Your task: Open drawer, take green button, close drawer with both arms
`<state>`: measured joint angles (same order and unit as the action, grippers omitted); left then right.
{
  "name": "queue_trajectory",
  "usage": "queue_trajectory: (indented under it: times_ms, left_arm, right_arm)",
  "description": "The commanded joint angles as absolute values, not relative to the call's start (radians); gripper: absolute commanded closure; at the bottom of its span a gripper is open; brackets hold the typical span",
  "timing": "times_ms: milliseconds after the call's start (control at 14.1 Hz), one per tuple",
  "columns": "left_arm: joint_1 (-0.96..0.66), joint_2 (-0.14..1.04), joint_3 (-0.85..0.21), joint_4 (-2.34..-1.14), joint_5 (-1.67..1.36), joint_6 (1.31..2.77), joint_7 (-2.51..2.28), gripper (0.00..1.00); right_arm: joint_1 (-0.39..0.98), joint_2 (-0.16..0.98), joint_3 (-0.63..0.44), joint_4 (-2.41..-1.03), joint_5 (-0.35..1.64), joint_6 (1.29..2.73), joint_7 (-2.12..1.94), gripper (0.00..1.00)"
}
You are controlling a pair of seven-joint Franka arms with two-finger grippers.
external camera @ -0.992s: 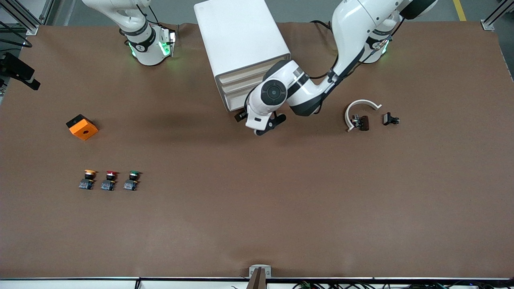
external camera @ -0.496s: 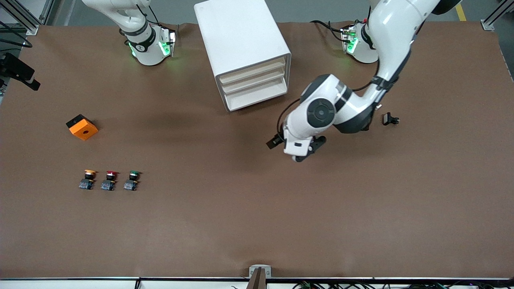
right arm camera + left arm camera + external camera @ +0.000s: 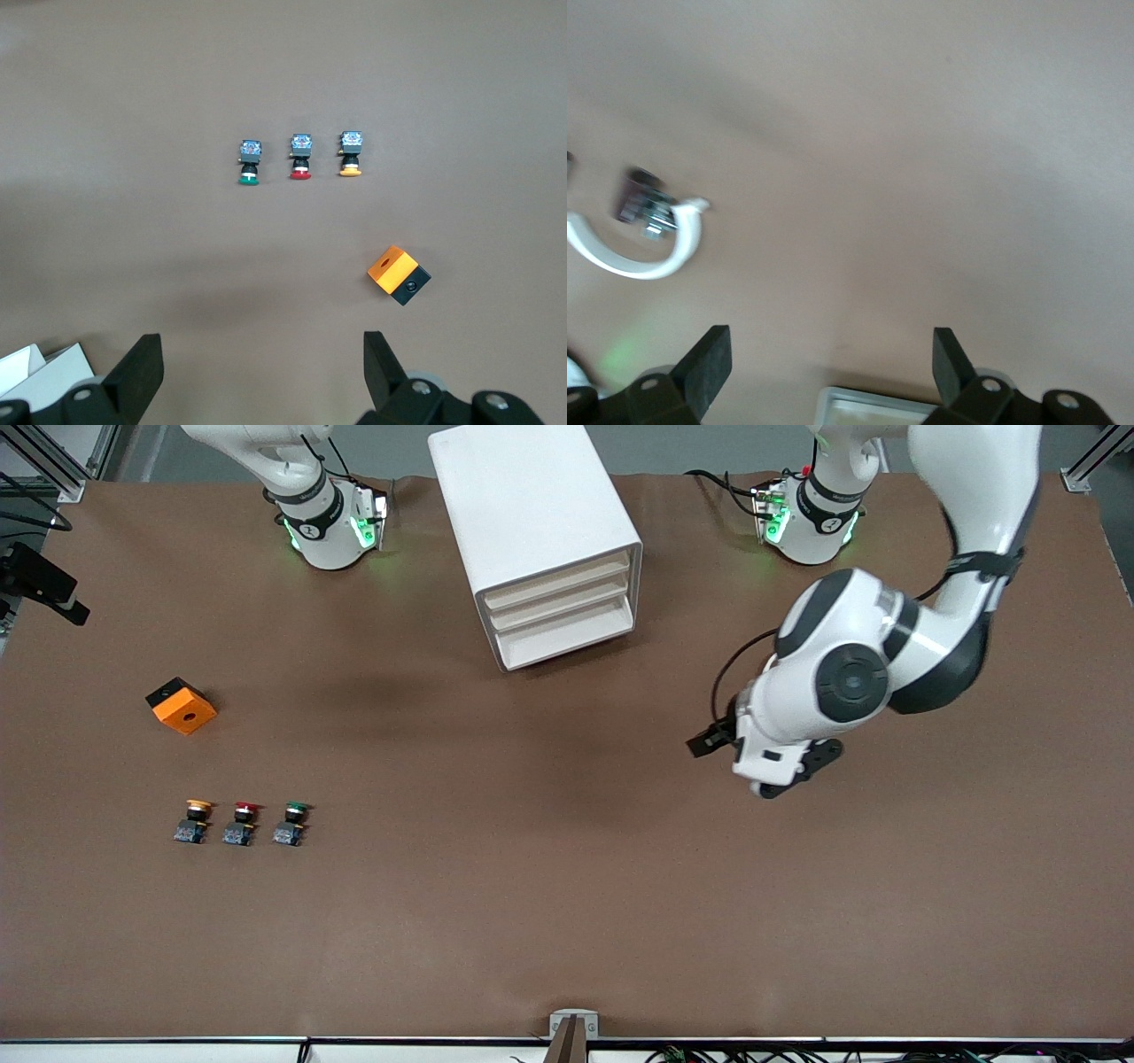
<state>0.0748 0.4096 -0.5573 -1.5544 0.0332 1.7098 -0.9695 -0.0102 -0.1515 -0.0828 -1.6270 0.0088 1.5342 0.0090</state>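
The white cabinet stands between the two arm bases, and its cream drawer fronts all sit pushed in. The green-capped button stands on the mat toward the right arm's end, nearer the front camera than the cabinet, last in a row of three. My left gripper hangs open and empty over bare mat toward the left arm's end, away from the cabinet. My right gripper is open and empty, high above the mat; the front view shows only its arm's base and, at the left edge, its black fingers.
A red-capped button and a yellow-capped one stand beside the green one. An orange and black block lies farther from the front camera than that row. The left wrist view shows a white curved piece with a small dark part.
The left arm has swung away from the cabinet's front toward its own end of the table, gripper still open, and now covers the white curved piece. The right arm has not moved.
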Motion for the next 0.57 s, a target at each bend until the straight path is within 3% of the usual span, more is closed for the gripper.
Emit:
queue_trajectory:
  times_ms: [0, 142, 496]
  left_arm:
    - [0.152, 0.325, -0.568, -1.575, 0.048, 1.631, -0.812, 0.00]
    - [0.147, 0.269, -0.507, -1.583, 0.041, 1.582, -0.679, 0.00]
    - [-0.004, 0.094, -0.180, -1.641, -0.046, 1.506, -0.375, 0.00]
  right_arm:
    - [-0.018, -0.170, -0.080, -1.647, 0.009, 1.545, 0.002, 0.00]
    - [-0.017, -0.170, -0.080, -1.647, 0.009, 1.545, 0.002, 0.00]
    - [-0.017, -0.169, -0.078, -1.647, 0.009, 1.548, 0.002, 0.00]
